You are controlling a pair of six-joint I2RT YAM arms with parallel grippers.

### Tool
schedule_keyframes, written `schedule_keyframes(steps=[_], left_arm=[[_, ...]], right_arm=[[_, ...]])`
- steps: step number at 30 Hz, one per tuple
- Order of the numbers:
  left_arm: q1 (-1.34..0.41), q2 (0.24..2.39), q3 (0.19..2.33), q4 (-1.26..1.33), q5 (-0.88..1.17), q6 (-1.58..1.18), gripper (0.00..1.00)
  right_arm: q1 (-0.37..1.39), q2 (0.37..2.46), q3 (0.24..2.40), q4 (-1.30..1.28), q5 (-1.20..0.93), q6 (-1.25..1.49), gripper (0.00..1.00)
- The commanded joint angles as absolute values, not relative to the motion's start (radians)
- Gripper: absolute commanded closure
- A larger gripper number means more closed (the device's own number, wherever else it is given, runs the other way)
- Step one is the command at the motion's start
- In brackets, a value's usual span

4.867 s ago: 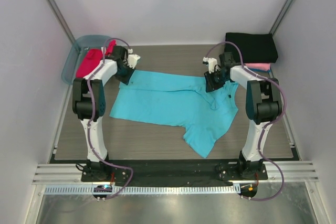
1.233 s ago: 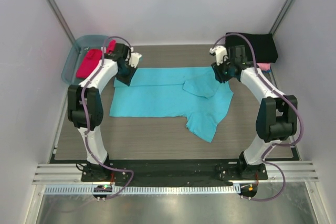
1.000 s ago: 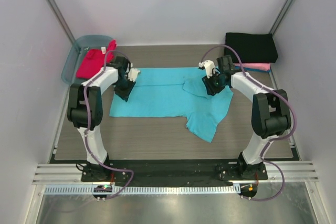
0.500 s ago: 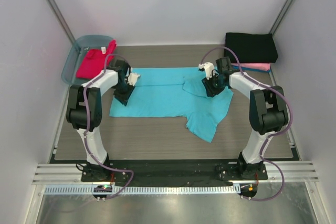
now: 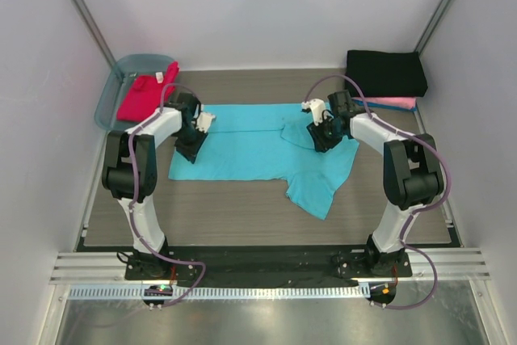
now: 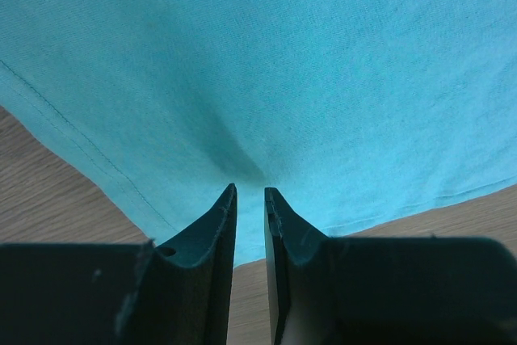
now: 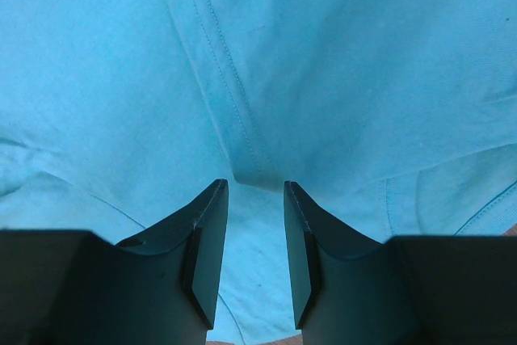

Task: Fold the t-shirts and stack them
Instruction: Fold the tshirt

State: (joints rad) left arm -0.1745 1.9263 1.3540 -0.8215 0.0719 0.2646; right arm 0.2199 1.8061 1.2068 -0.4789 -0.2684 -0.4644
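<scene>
Overhead only, takes in the whole layout: a translucent blue-grey tub (image 5: pixel 105 103) at the far-left corner of the wooden table (image 5: pixel 242 212), the red-magenta t-shirt (image 5: pixel 145 96) bunched inside that tub, and the black t-shirt (image 5: pixel 386 73) folded well to the right of the tub along the same far edge, with a strip of the pink t-shirt (image 5: pixel 397 103) peeking out at its near side. From the wrists, none of that, just cloth filling the frame and a sliver of tabletop. In return, shows the stitching and the gripper tips, both too small to read from above.

As for the turquoise t-shirt (image 5: pixel 242 147): spread to the right of the tub and nearer the arm bases, mostly flat. Laid as a wide band, with a sleeve flap turned over at the end away from the tub and a lobe trailing toward the bases. Smooth knit, stitched hem, faint creases.

Down on the shirt's tub-side end, near the hem, the left gripper (image 6: pixel 250 190): jaws nearly together, turquoise cloth lying flat beneath the tips, nothing between them. Down on the end far from the tub, the right gripper (image 7: pixel 256 183): jaws a little wider, open over an edge of the same shirt carrying a double-stitched seam. On both sides, elbows pushed outward, forearms angled in toward each other, wrists bent down.
</scene>
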Motion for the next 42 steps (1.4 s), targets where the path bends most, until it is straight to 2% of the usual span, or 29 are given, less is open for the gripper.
schedule_keyframes(steps=[1, 18, 21, 23, 25, 27, 42], left_arm=[[-0.167, 1.914, 1.384, -0.813, 0.074, 0.255, 0.79], [-0.166, 1.916, 1.384, -0.813, 0.066, 0.245, 0.79], [-0.166, 1.914, 1.384, -0.813, 0.067, 0.244, 0.79], [-0.166, 1.913, 1.381, -0.811, 0.064, 0.244, 0.79], [-0.166, 1.91, 1.379, -0.81, 0.066, 0.242, 0.79], [-0.166, 1.91, 1.379, -0.808, 0.064, 0.242, 0.79], [-0.164, 1.936, 1.391, -0.793, 0.095, 0.23, 0.8]], right_arm=[[0.225, 1.767, 1.204, -0.463, -0.268, -0.456, 0.6], [0.227, 1.844, 1.206, -0.448, -0.239, -0.465, 0.62], [0.227, 1.853, 1.206, -0.449, -0.239, -0.46, 0.65], [0.227, 1.855, 1.207, -0.449, -0.233, -0.457, 0.72], [0.225, 1.847, 1.206, -0.449, -0.224, -0.459, 0.83], [0.227, 1.824, 1.203, -0.454, -0.216, -0.465, 0.87], [0.256, 1.698, 1.173, -0.54, -0.149, -0.554, 0.88]])
